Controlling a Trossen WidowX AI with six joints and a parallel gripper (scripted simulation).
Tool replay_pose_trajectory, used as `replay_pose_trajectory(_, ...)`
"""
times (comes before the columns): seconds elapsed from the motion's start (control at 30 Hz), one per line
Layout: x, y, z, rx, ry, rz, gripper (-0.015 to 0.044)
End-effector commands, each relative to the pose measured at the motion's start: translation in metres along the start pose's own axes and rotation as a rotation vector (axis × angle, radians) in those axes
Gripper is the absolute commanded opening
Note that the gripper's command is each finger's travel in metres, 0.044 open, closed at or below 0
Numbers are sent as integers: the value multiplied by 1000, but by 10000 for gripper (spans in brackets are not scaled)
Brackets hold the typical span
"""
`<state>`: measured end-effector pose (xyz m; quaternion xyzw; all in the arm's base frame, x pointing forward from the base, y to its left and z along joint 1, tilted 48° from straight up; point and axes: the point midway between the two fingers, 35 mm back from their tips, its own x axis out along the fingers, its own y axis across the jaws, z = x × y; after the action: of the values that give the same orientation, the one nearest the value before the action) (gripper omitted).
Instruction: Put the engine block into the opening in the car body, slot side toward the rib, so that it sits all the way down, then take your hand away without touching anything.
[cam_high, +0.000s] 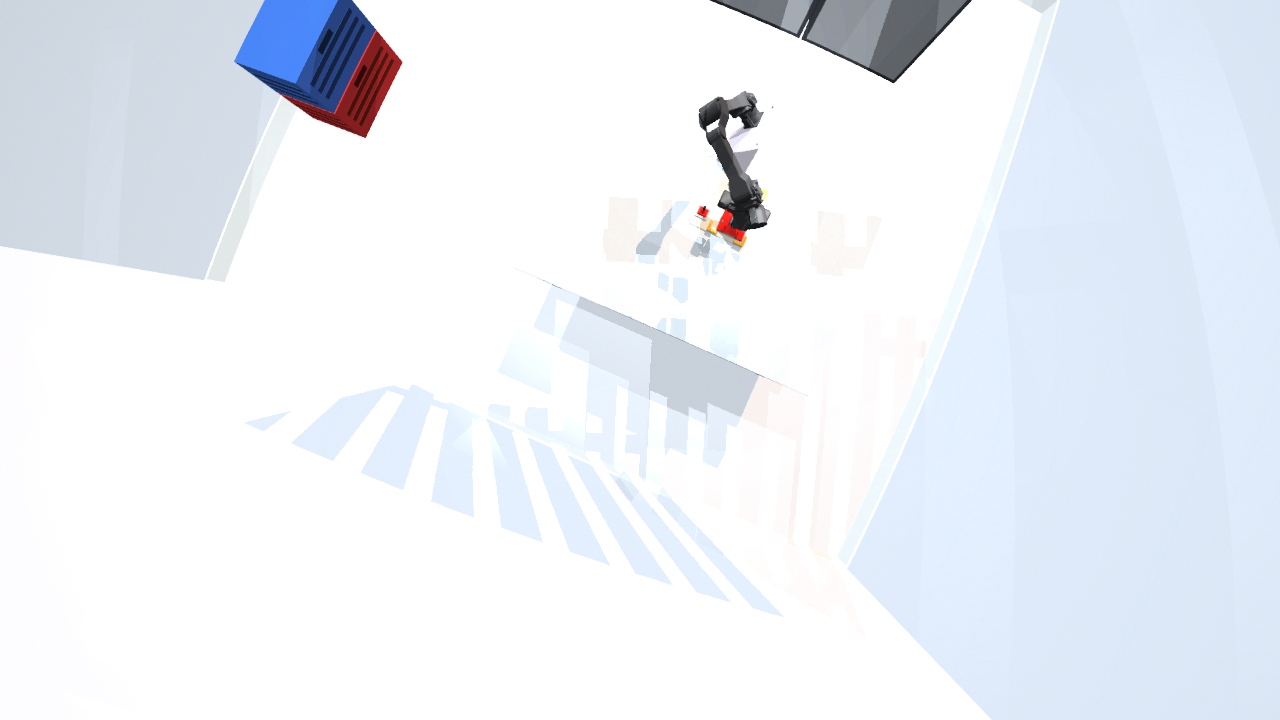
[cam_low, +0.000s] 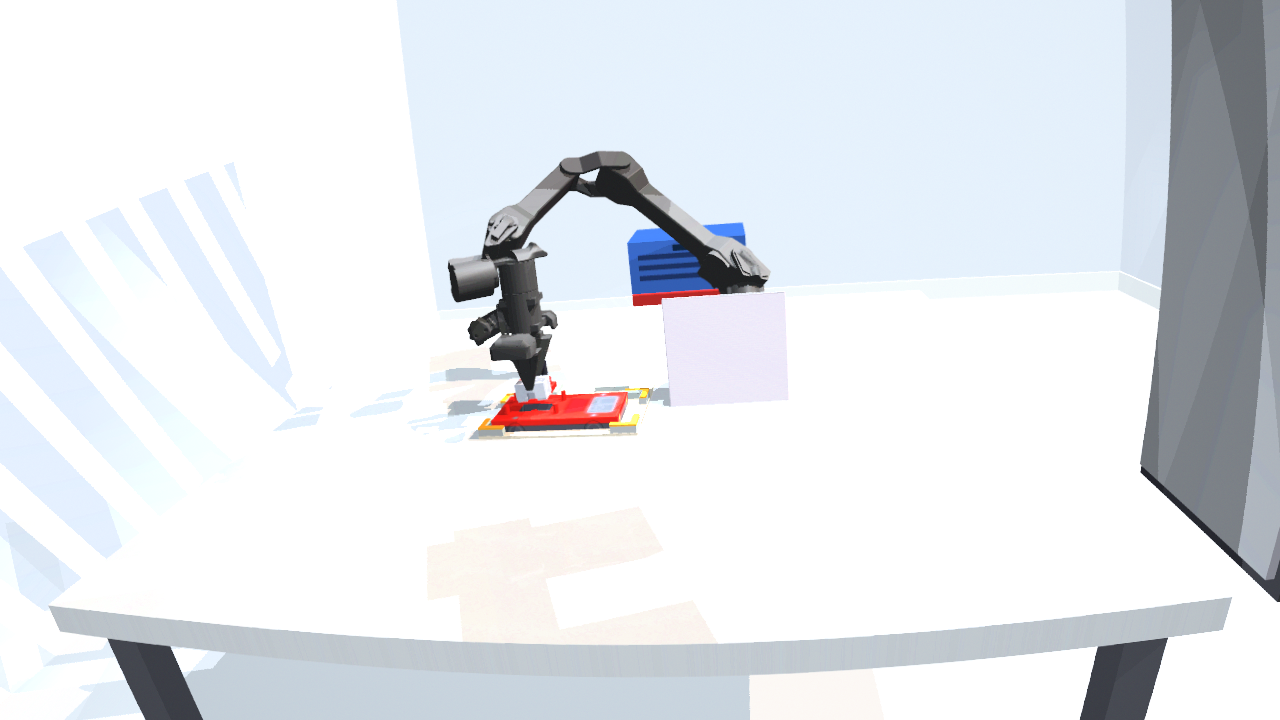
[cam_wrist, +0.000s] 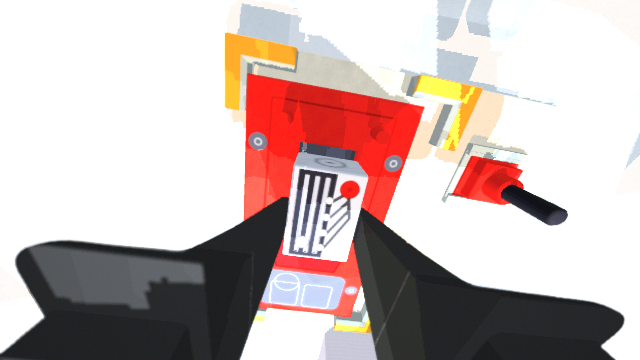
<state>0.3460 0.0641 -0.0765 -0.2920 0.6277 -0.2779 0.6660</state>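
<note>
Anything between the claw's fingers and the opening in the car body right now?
Yes, the engine block: the wrist view shows it gripped in the claw, overlapping the dark opening.
</note>
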Motion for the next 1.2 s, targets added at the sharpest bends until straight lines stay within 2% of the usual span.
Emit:
replay_pose_trajectory(0.0,2,0,-1,13,1,-1,159)
replay_pose_trajectory(1.17,8,0,0,0,1,-1,159)
